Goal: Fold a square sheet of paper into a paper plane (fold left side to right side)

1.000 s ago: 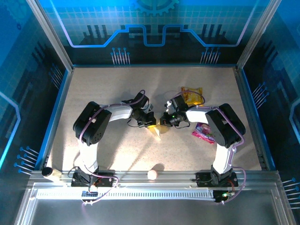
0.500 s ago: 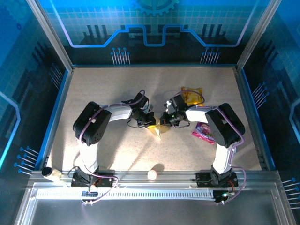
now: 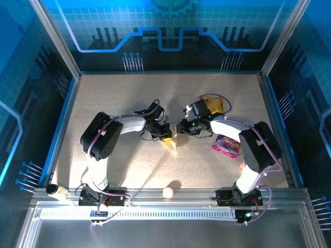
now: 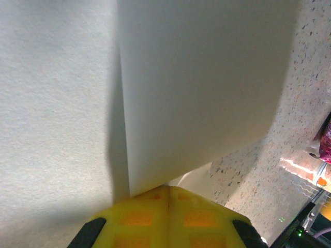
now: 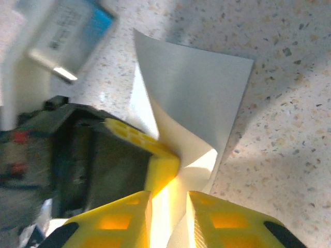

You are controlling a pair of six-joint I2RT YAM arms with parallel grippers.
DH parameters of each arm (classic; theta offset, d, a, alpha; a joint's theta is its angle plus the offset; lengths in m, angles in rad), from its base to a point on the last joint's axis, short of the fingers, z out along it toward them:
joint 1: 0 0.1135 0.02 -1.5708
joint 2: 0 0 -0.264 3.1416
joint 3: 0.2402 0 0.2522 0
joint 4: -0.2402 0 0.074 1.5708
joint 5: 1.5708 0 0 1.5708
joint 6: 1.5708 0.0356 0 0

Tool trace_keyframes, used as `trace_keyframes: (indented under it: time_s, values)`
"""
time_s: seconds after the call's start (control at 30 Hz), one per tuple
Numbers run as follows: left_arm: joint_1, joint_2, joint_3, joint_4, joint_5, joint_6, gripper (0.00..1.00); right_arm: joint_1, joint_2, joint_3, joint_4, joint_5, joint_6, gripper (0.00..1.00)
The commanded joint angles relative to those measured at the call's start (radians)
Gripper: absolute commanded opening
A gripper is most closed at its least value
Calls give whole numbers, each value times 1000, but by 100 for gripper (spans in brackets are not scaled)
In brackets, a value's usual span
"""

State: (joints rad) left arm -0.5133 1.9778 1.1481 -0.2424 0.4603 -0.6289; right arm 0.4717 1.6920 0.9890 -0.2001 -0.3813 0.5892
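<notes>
Over on the left, the left gripper [image 3: 165, 133] is pinched tight on the folded sheet of paper [image 3: 174, 145], which stands raised over the middle of the worktop [image 3: 119, 103]. Just beside it, the right gripper [image 5: 168, 206] has its jaws slightly apart, with the sheet's edge between them. To me this is mid-fold. Next, the right one must re-pinch or back away cleanly without dragging the crease.
</notes>
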Motion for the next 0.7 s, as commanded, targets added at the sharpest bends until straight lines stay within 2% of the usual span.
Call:
trace_keyframes:
  time_s: [0.0,0.07,0.1,0.23,0.67]
  values:
    - [-5,39,-37,-80,-76,-6,5,-1,-59,-43,-54,-51,-14,15]
    - [-5,39,-35,-81,-78,-6,5,12,-78,-70,-38,-101,-6,3]
    - [-5,41,-35,-81,-77,-5,5,23,-84,-88,-23,-125,6,0]
    - [-5,42,-29,-83,-75,-3,5,67,-78,-144,46,-187,45,0]
    - [-4,42,-27,-90,-77,1,5,117,-1,-162,99,-198,60,0]
